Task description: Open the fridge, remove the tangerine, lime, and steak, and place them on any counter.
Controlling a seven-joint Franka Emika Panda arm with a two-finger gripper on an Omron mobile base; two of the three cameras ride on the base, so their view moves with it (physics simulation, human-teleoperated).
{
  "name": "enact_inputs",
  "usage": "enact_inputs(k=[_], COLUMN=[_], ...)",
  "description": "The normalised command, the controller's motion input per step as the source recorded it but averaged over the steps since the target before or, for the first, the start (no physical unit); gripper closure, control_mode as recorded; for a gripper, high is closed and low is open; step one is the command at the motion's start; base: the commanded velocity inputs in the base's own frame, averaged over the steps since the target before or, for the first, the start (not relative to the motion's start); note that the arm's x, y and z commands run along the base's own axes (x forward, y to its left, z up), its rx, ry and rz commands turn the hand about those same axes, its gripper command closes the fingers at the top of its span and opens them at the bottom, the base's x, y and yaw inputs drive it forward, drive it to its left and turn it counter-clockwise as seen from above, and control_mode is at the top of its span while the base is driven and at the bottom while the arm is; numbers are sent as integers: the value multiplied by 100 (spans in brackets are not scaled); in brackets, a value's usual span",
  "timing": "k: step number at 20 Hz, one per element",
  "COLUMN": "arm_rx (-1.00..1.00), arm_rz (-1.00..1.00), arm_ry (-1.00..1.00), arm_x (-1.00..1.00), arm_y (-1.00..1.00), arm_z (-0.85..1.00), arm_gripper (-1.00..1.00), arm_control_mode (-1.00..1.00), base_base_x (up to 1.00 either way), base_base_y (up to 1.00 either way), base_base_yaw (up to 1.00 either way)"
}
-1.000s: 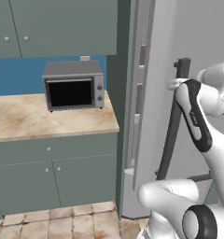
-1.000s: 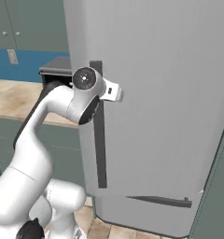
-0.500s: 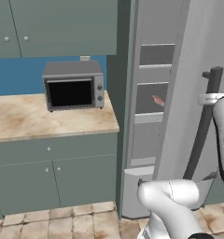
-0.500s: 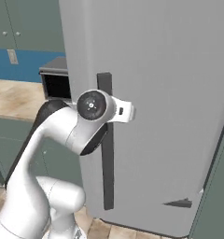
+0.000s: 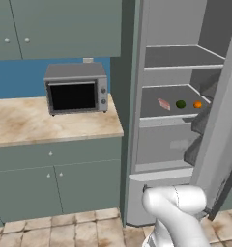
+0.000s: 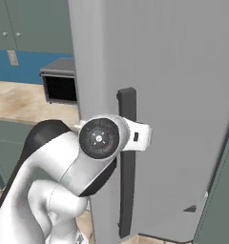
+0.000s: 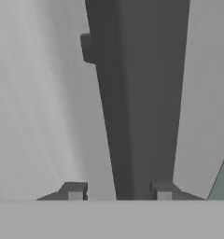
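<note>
One tall light-grey fridge [image 5: 219, 120] stands with its door swung open beside one beige marble-patterned counter [image 5: 36, 126]. One long dark vertical bar handle [image 7: 137, 102] runs between the two fingertips of the gripper [image 7: 119, 192], which is open. On a middle shelf lie one pink steak [image 5: 163, 104], one dark green lime [image 5: 181, 104] and one orange tangerine [image 5: 197, 104], well apart from the gripper.

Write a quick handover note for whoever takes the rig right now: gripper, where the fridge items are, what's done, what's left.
Gripper: open at the fridge door handle, one fingertip either side of the bar.
Fridge: door swung well open.
Steak, lime and tangerine: in a row on the middle shelf, untouched.
Counter: holds the microwave.
Done: door opened.
Left: back away from the handle, move all three items to the counter.
</note>
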Motion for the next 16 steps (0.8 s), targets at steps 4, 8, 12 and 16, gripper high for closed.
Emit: enact_inputs(k=[4, 8, 12, 16], arm_rx=[0, -2, -11, -17], arm_rz=[-49, -59, -37, -6], arm_ry=[6, 8, 6, 23], arm_x=[-98, -70, -12, 33], arm_y=[6, 42, 96, 99], arm_z=[36, 19, 7, 0], arm_gripper=[-100, -100, -100, -100], arm_control_mode=[-100, -100, -100, -100], base_base_x=[0, 0, 0, 0], base_base_y=[0, 0, 0, 0], base_base_yaw=[0, 0, 0, 0])
